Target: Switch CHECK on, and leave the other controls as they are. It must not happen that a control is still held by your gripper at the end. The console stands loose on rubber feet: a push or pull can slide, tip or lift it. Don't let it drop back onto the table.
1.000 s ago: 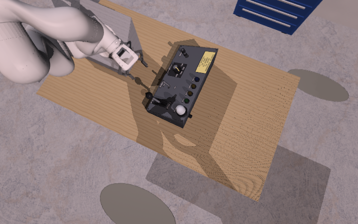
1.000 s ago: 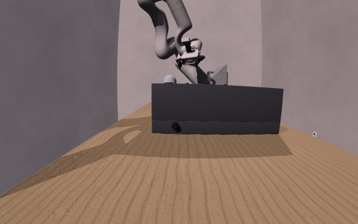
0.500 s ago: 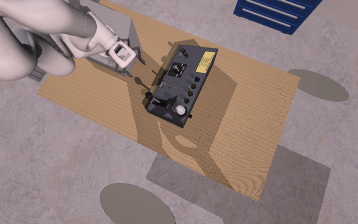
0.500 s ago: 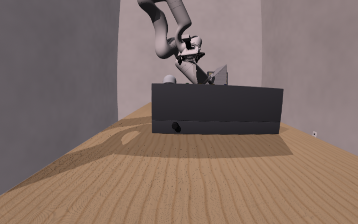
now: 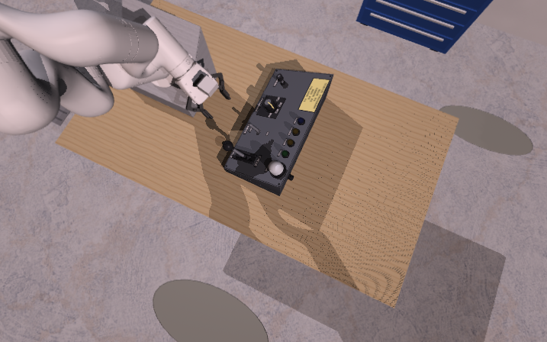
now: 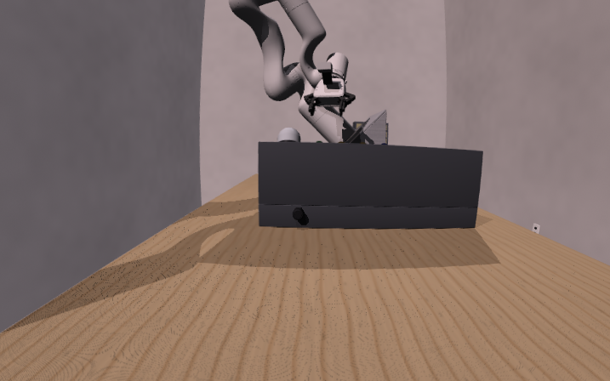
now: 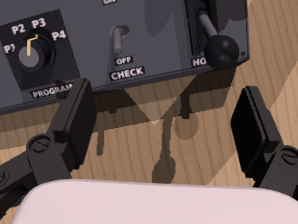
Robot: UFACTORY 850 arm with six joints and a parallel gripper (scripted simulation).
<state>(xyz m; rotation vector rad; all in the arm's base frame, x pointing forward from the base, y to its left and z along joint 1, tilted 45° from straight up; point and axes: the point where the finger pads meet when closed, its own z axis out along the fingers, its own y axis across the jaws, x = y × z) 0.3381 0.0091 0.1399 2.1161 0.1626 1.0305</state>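
The pincer [image 7: 160, 129] is held wide open with nothing gripped, parked just short of the console's [image 5: 305, 127] CHECK toggle [image 7: 119, 38].

Console [image 6: 368, 179] face hidden in exterior view — yellow label [image 5: 313, 95] text too small.

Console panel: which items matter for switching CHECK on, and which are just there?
Job:
- CHECK toggle, at OFF
- gripper, open, short of the console

Leave alone:
- PROGRAM dial
- CYCLE lever
- white knob
- indicator lamps
- yellow label
- blue cabinet
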